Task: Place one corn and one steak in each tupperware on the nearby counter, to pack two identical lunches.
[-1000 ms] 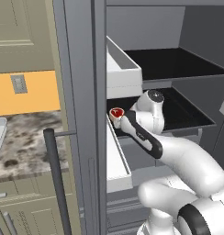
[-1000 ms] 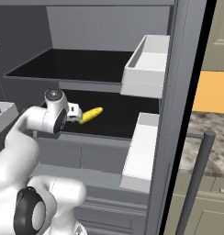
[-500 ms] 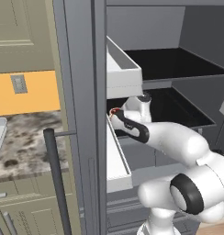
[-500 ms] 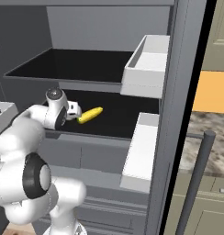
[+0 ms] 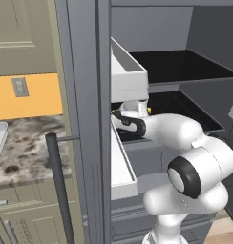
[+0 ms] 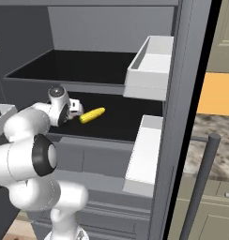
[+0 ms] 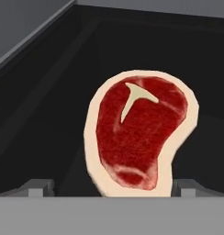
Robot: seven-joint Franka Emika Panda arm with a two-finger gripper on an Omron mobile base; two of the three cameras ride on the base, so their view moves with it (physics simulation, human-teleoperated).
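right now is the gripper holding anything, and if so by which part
Nothing is held. The gripper is open, its fingertips standing apart on either side of the steak's near end on the black shelf, not closed on it.

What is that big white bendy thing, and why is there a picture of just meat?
The white bendy thing is a robot arm reaching into an open fridge. Two pictures come from cameras riding behind the arm, one on each side. The third comes from a camera on its hand, looking along its claw. That one shows a red steak lying on a black shelf, right in front of the open claw. Nothing is held yet. From the right-side camera, a yellow corn lies on the shelf beside the arm.
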